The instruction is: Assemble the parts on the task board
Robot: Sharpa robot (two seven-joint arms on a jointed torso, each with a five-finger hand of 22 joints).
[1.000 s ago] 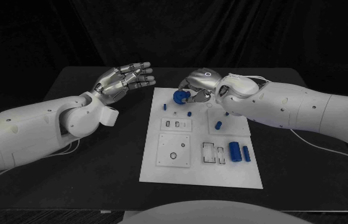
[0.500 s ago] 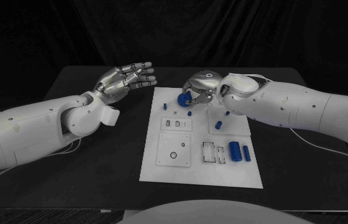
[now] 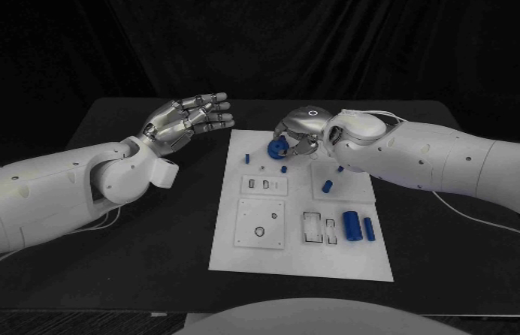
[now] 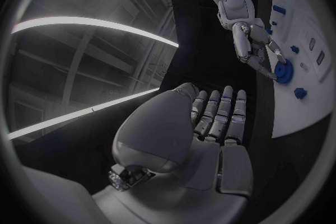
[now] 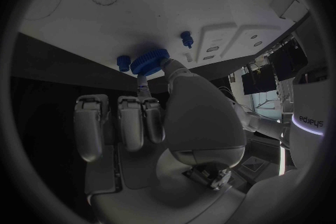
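Right robot hand (image 3: 298, 136) pinching blue gear (image 3: 277, 147), arm marked "sharpa"

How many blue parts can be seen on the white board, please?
7. A gear in the right hand, small ones at, two cylinders at and. The arm may hide others.

- Your head view looks down from above onto the counter (image 3: 152, 222) and the task board (image 3: 298, 222).
- Your left wrist view sits close behind the left hand (image 4: 210, 123).
- Your right wrist view sits close behind the right hand (image 5: 150, 123); all three share the board's far end.
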